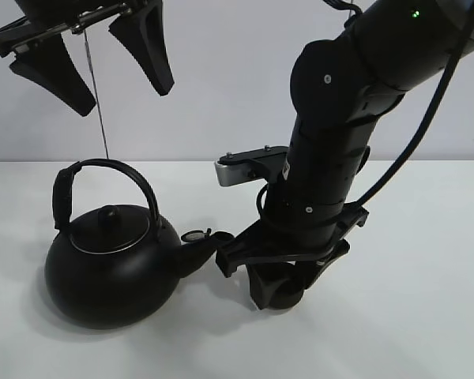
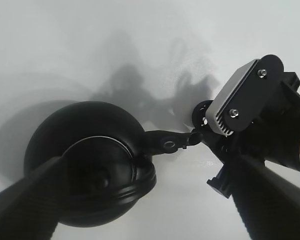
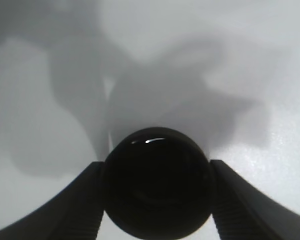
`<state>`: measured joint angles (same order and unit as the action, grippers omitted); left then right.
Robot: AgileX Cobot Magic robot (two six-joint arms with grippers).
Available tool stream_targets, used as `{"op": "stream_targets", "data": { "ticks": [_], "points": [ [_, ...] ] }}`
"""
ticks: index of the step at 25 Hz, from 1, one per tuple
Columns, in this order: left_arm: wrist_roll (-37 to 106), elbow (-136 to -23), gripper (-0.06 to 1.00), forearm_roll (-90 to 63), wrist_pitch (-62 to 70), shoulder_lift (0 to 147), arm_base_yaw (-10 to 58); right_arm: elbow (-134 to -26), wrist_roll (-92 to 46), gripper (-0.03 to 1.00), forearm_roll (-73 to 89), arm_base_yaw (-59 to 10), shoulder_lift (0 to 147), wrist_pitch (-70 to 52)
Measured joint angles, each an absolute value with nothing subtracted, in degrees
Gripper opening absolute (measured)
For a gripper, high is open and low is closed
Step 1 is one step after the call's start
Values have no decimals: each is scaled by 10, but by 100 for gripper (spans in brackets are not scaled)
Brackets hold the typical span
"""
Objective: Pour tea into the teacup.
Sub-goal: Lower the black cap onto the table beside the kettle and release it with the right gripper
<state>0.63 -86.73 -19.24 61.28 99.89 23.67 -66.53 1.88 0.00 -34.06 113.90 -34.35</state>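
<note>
High view, lower left of the frame: a big round black metal kettle (image 1: pixel 110 272) with an arched handle and a knobbed lid. Stands upright on a plain white tabletop (image 1: pixel 426 276). Points its short spout (image 1: pixel 199 251) to the right, toward the lower middle of the frame.

Just right of the spout tip, near but apart from it: the right gripper (image 1: pixel 280 296), at the end of a thick black jointed arm (image 1: pixel 332 142) that slants down from the upper right corner. Carries a small silver camera bracket (image 1: pixel 241 170) on its wrist, at centre frame.

Right wrist view, lower middle of the frame: a tiny round matte-black handleless teacup (image 3: pixel 157 182), seen from above. Sits clamped between the two ribbed black fingers (image 3: pixel 65 205), one pressed against each side of its wall. Jaws closed on the teacup. Cannot tell whether the teacup rests on the tabletop or hangs just above it.

High view, upper left corner: the left gripper (image 1: pixel 120 91), well above the kettle handle. Hangs with jaws spread wide and nothing between them, touching nothing.

Left wrist view, lower left of the frame: the kettle from above, lid and spout visible between the two blurred dark fingers, with the right arm's bracket at the right edge.
</note>
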Motion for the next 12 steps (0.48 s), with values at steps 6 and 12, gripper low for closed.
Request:
{"op": "stream_targets", "data": {
  "ticks": [6, 12],
  "points": [
    [6, -867, 64, -192, 613, 999, 237, -665, 22, 40, -4, -341, 1139, -342],
    [6, -867, 64, -192, 613, 999, 237, -665, 25, 44, -4, -341, 1140, -339]
  ]
}}
